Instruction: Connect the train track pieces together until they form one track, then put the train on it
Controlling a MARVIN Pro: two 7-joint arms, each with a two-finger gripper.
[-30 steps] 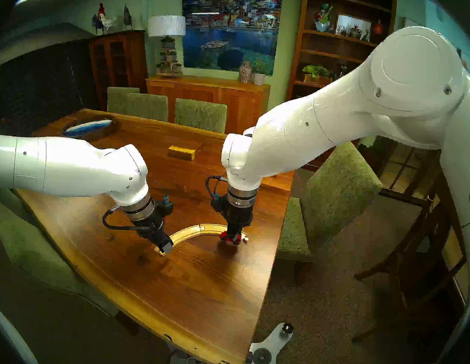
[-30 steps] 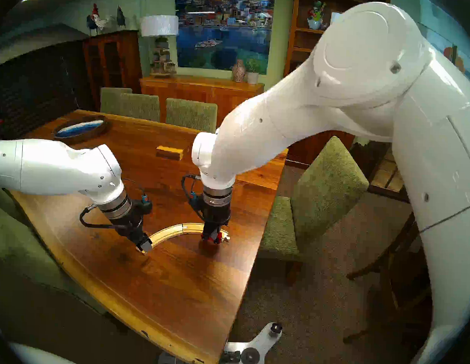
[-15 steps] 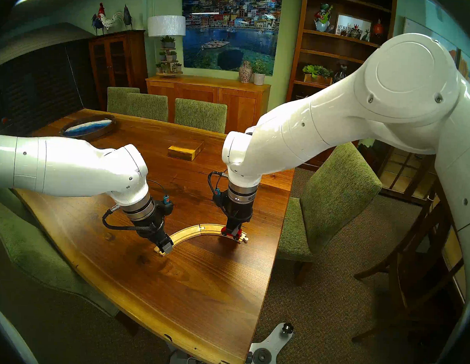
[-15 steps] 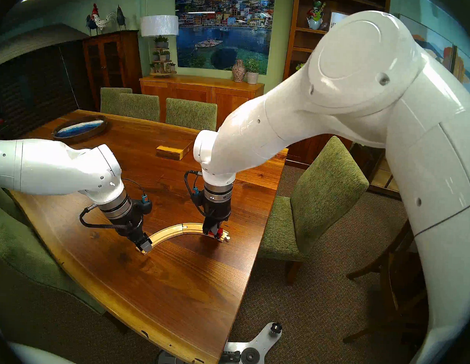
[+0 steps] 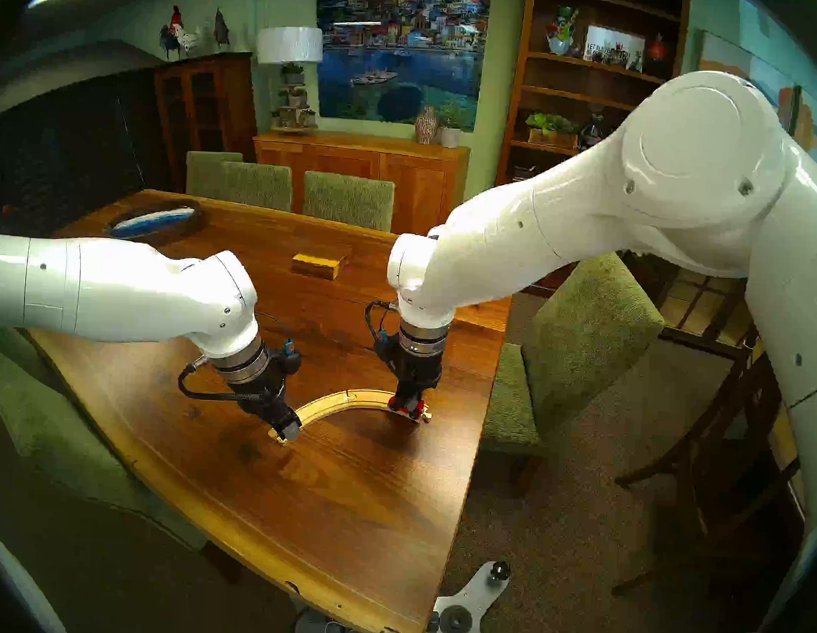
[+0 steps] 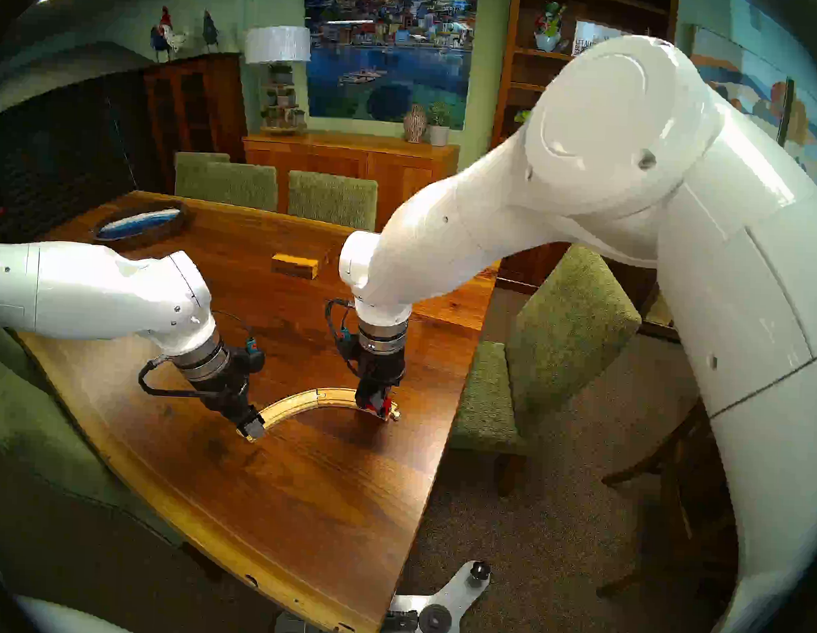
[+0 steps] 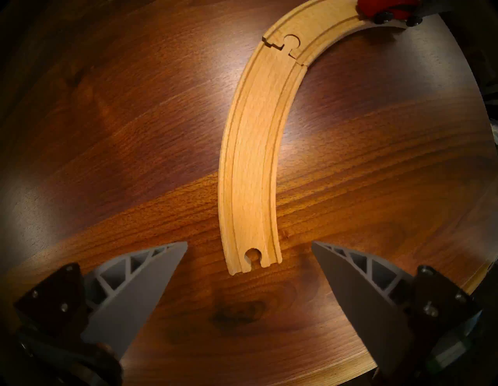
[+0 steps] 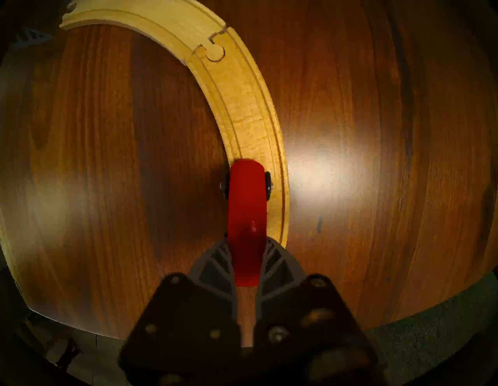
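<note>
Two pale wooden train track pieces lie joined peg-in-socket as one curved track (image 5: 342, 399) (image 6: 300, 400) (image 7: 250, 161) (image 8: 242, 107) on the dark wooden table (image 5: 343, 493). My right gripper (image 5: 410, 402) (image 8: 247, 240) points straight down, shut on the small red train (image 5: 408, 406) (image 6: 377, 405) (image 8: 246, 210), which is over the track's right end. Whether its wheels sit in the grooves I cannot tell. My left gripper (image 5: 285, 429) (image 7: 249, 242) is open, its grey fingers (image 7: 161, 269) either side of the track's left socket end without touching it.
A rectangular wooden block (image 5: 317, 264) lies farther back mid-table, and an oval tray (image 5: 156, 223) sits at the far left. Green chairs (image 5: 583, 340) stand around the table. The table's right edge is close to the track's right end.
My right gripper has carried the train a little back and to the right, still over the track's right end. The left arm has stayed still and open.
</note>
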